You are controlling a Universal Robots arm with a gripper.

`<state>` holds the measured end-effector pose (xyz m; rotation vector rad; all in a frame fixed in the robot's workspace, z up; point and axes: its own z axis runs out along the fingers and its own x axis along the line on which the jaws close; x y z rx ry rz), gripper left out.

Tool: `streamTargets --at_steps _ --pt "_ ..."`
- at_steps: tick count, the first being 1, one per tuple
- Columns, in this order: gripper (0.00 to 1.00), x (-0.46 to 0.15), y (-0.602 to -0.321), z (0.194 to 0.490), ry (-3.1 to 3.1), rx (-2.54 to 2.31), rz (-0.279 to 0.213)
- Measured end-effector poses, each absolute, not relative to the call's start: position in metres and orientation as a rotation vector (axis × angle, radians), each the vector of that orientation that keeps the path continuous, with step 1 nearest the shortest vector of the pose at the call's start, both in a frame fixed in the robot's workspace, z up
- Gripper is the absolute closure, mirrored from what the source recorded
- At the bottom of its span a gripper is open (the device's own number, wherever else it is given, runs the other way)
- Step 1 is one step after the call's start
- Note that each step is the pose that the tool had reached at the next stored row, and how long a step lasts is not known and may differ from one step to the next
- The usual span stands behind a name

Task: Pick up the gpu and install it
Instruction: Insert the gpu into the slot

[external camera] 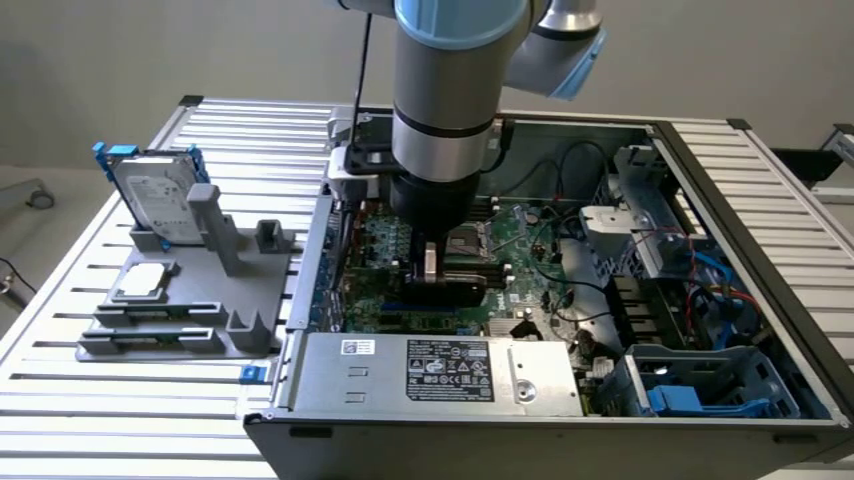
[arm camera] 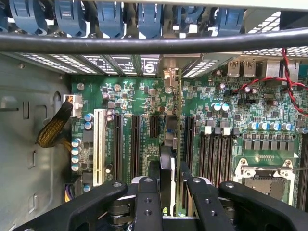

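The gripper (arm camera: 171, 186) is down inside the open computer case (external camera: 747, 180), low over the motherboard (arm camera: 226, 115). Its 2 fingers (arm camera: 147, 202) are drawn in narrow on the gpu (arm camera: 166, 155), which stands on edge between them. The card therefore lies straight ahead of the fingers, not off to either side. Its long axis runs away from the gripper toward the rear wall of the case, where its silver bracket (arm camera: 168, 72) meets the row of slot openings. That axis lies parallel to the black slots (arm camera: 118, 144) and the white slot (arm camera: 99, 144) on the board, and the card's lower edge sits in line with 1 of the slots between them and the processor socket (arm camera: 262, 175). I cannot tell whether that edge is fully seated or only resting above the slot. Outside the case, the hard drive (external camera: 158, 195) stands in its grey holder (external camera: 200, 310), well apart.
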<state>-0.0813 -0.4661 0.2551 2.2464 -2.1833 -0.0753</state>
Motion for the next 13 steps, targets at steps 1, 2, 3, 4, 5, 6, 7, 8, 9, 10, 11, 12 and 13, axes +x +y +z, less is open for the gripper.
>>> streamTargets --at_steps 1,2,3,4,5,6,7,8,9,10,11,12,13 --pt "0.73 -0.0813 -0.4660 0.2550 -2.183 2.246 -0.076" --pt "0.73 -0.0813 -0.4660 0.2548 -2.183 2.246 -0.077" --pt "0.73 -0.0813 -0.4660 0.2547 -2.182 2.245 -0.078" --pt "0.73 -0.0813 -0.4660 0.2546 -2.182 2.245 -0.079" --pt "0.73 -0.0813 -0.4660 0.2546 -2.181 2.244 -0.080" --pt "0.73 -0.0813 -0.4660 0.2545 -2.181 2.244 -0.082" --pt "0.73 -0.0813 -0.4660 0.2545 -2.180 2.243 -0.084" --pt "0.73 -0.0813 -0.4660 0.2544 -2.180 2.242 -0.085" --pt "0.73 -0.0813 -0.4660 0.2544 -2.179 2.242 -0.087" --pt "0.73 -0.0813 -0.4660 0.2544 -2.178 2.241 -0.089" --pt "0.73 -0.0813 -0.4660 0.2544 -2.178 2.241 -0.091" --pt "0.73 -0.0813 -0.4660 0.2544 -2.178 2.240 -0.093" --pt "0.73 -0.0813 -0.4660 0.2544 -2.178 2.240 -0.094"
